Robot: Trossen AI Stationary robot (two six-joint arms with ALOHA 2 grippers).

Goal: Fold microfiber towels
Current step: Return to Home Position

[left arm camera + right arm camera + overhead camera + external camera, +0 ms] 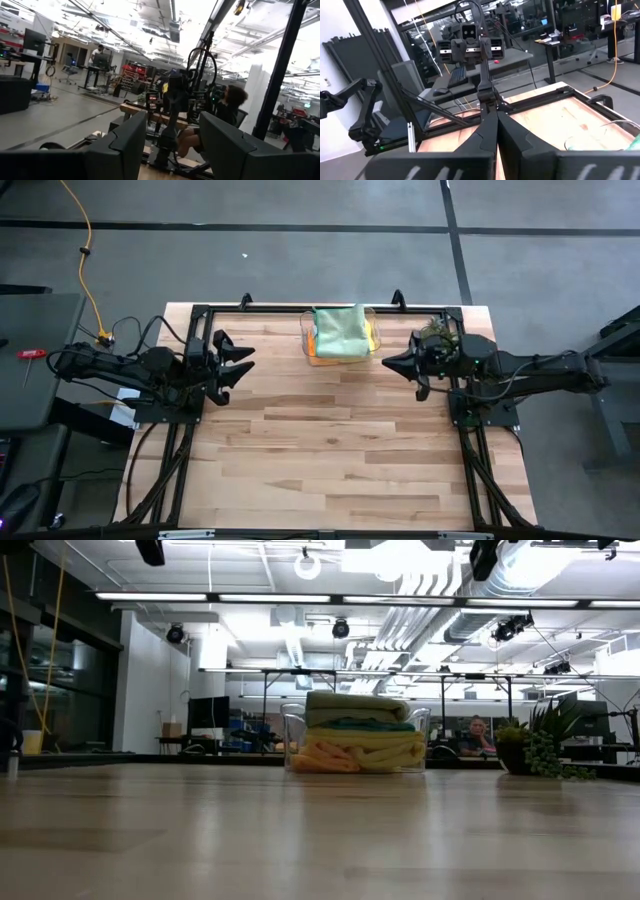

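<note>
The microfiber towels (340,332) lie folded in a stack inside a clear plastic bin (306,340) at the table's far edge; a light green one is on top, with teal, yellow and orange layers below it (355,740). My left gripper (240,363) hovers at the table's left side, fingers open (167,145), holding nothing. My right gripper (388,364) hovers at the right side, shut (496,131), pointing toward the left arm, also holding nothing. Both are raised above the table and off to the sides of the bin.
A small potted plant (440,332) stands at the far right, close by my right arm (540,745). The wooden table (330,450) stretches bare in front of the bin. Black frame rails (160,470) run along both sides. People sit in the room beyond.
</note>
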